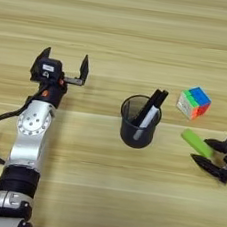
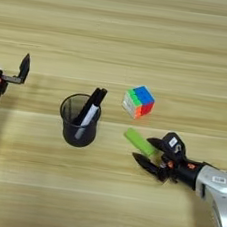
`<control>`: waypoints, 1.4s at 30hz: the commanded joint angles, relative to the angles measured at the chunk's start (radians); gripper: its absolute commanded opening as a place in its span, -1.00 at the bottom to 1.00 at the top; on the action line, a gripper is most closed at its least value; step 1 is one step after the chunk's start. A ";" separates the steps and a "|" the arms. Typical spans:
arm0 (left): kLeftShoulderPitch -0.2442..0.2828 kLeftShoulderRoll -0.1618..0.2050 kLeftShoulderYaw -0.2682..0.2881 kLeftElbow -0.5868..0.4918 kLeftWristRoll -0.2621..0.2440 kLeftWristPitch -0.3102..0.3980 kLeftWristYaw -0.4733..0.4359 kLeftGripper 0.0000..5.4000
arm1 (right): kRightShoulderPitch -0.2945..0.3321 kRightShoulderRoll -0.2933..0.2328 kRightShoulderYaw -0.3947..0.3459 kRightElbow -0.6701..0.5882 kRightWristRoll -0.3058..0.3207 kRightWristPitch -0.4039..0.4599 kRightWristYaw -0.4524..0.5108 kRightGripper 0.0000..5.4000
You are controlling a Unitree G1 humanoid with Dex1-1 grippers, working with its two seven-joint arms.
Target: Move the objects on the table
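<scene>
Counter (image 1: 122, 16): light wood, horizontal grain, fills the frame.
Left pincer (image 1: 64, 64): left of centre, fingers spread wide, holding nothing.
Right pincer (image 2: 148, 151): lower right, fingers spread around the near end of the green block; whether they touch it cannot be told.
Cup (image 1: 139, 121): dark, translucent, upright at centre.
Green block (image 2: 139, 142): flat, lower right of the cup.
Markers (image 1: 151, 109): two, leaning inside the cup.
Puzzle cube (image 1: 193, 102): right of the cup, apart.
</scene>
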 commanded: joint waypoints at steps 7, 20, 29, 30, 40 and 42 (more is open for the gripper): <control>-0.003 0.003 -0.001 0.002 0.008 -0.009 0.004 1.00 | 0.001 -0.016 0.012 0.048 -0.035 0.030 -0.029 -0.25; -0.008 0.003 -0.001 0.011 0.004 -0.018 0.000 1.00 | 0.004 -0.020 0.017 -0.006 -0.021 0.028 -0.011 -0.48; -0.009 0.002 -0.001 0.015 0.003 -0.021 -0.001 1.00 | 0.042 -0.034 0.023 -0.182 0.016 0.039 0.040 -0.48; -0.010 0.002 -0.001 0.016 0.003 -0.021 -0.001 1.00 | 0.047 -0.037 0.025 -0.196 0.017 0.036 0.049 -0.48; -0.015 0.002 -0.001 0.024 0.001 -0.024 -0.003 1.00 | 0.076 -0.081 0.053 -0.277 0.036 -0.008 0.166 -0.48; -0.015 0.002 -0.002 0.025 0.001 -0.024 -0.003 1.00 | 0.076 -0.089 0.063 -0.277 0.033 -0.027 0.190 -0.48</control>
